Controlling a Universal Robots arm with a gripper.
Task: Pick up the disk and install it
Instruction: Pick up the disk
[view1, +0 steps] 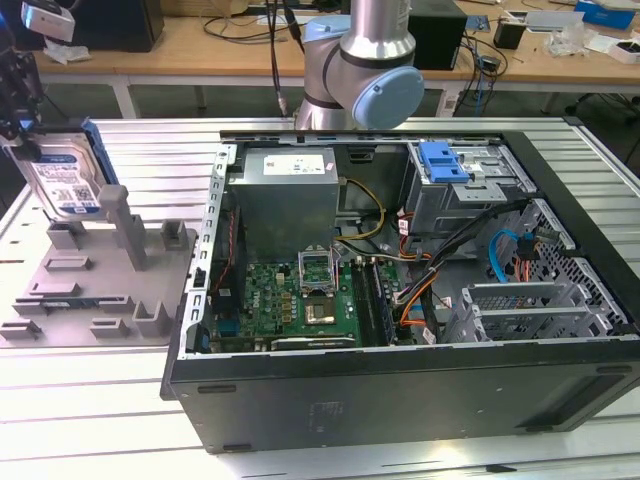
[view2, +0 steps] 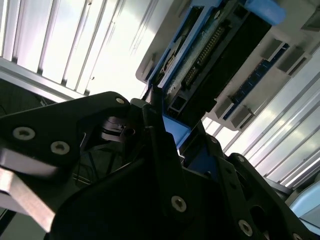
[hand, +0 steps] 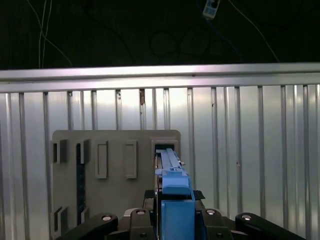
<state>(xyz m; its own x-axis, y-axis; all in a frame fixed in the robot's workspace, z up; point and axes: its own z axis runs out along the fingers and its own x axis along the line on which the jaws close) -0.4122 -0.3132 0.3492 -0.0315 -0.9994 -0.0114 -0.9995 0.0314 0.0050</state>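
Over at the exterior view's left the disk (view1: 62, 172) stands upright on its thin edge. Its white-and-blue labelled face is turned toward the exterior camera, and its blue bracket frames the silver body. I can't say for sure whether its long side runs up or across. The gripper (view1: 18, 120) is clamped on its top edge, and in the first wrist view the black fingers (hand: 220, 222) sit on either side of the blue bracket. The narrow edge runs straight down to a slot in the grey moulded fixture plate (hand: 115, 200). Whether the lower edge is seated there or just clear of it, I cannot tell. In the second wrist view the other face shows a dark board with a row of connector pins (view2: 205, 52). The fixture has blocky posts and rectangular pockets and lies flat on a table of ribbed aluminium slats (view1: 100, 420), with bare slats around it. The case stands well apart, lid off, and the green motherboard (view1: 300, 300), the grey power-supply box (view1: 285, 200) and loose cables crowd its floor. A blue latch (view1: 445, 160) tops a metal cage at its far side.
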